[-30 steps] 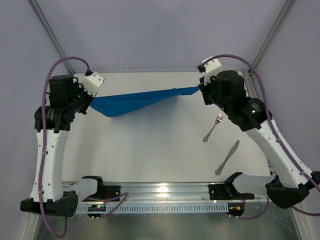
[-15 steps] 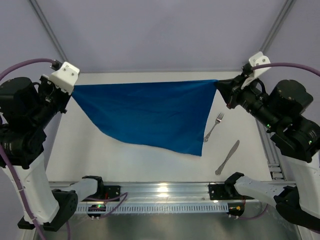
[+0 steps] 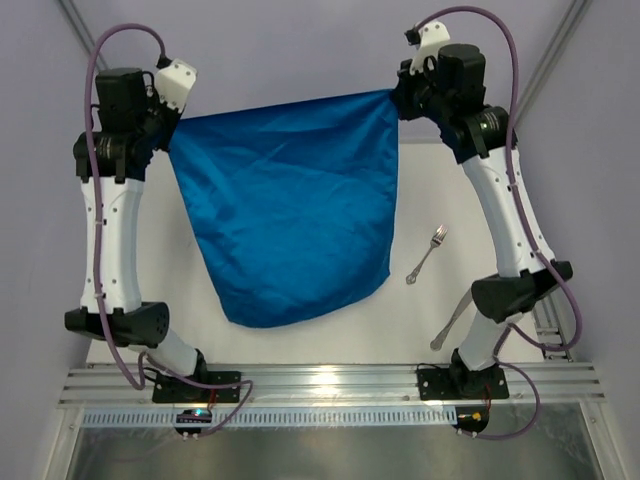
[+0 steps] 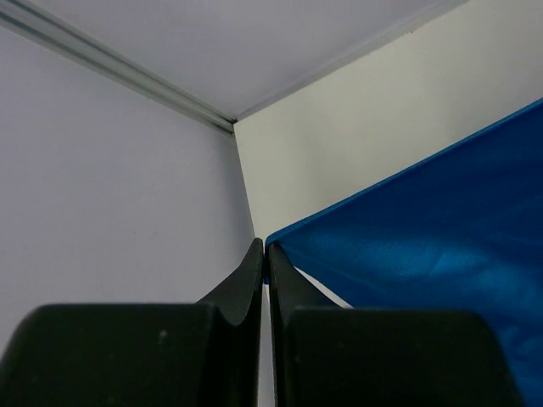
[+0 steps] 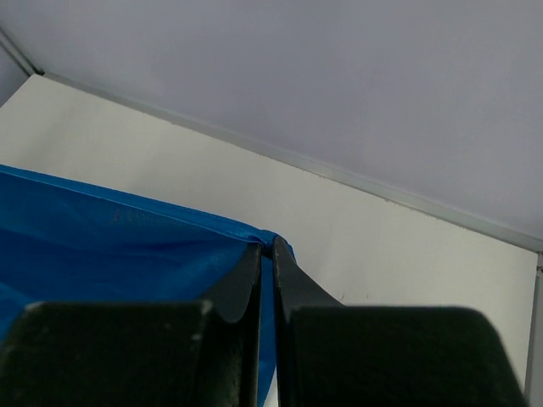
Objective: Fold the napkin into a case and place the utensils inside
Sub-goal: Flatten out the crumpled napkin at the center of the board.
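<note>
Under right arm (image 3: 500, 210), knife (image 3: 446, 328) end hidden, napkin (image 3: 290, 215) corners pinched.

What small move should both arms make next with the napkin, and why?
Probably lower both arms together and lay the napkin flat on the table. The left pincer and right pincer each pinch one top corner, and the cloth hangs spread and unfolded above the table. Folding needs it lying flat. I would keep it left of the fork and knife.

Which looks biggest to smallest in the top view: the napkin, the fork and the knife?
1. napkin, by far the largest.
2. fork and knife: unranked, since the right arm hides part of the knife.
</note>
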